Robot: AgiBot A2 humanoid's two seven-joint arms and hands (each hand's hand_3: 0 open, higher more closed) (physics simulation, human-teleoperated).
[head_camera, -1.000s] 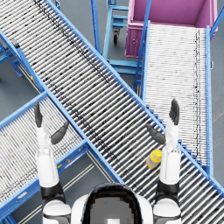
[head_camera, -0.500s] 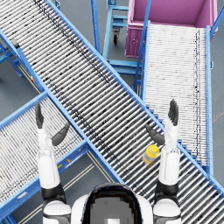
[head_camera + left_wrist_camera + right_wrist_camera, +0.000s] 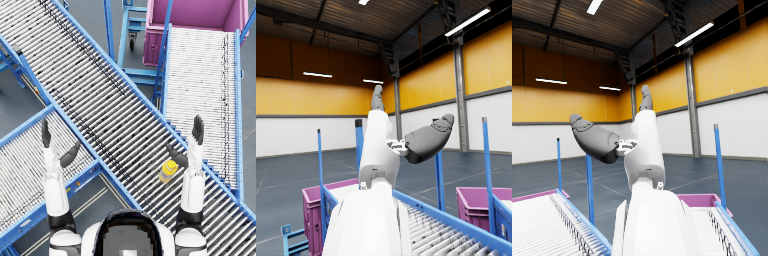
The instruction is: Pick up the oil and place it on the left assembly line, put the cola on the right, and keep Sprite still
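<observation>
Where the head view looks down, a long conveyor (image 3: 115, 115) of thin grey metal rollers framed by blue rails runs diagonally. The oil (image 3: 168, 171), a squat yellow bottle with a rounded yellow cap, stands on those rollers. It sits just beside the thumb of the right hand (image 3: 193, 152), on that arm's inner side. The hand holds nothing, fingers straight and thumb splayed. The left hand (image 3: 50, 152), spread likewise, is well apart from the oil. The left wrist view shows a smooth white forearm, a dark matte thumb jutting sideways, and a magenta bin (image 3: 312, 210) beyond. The right wrist view shows the same spread shape.
</observation>
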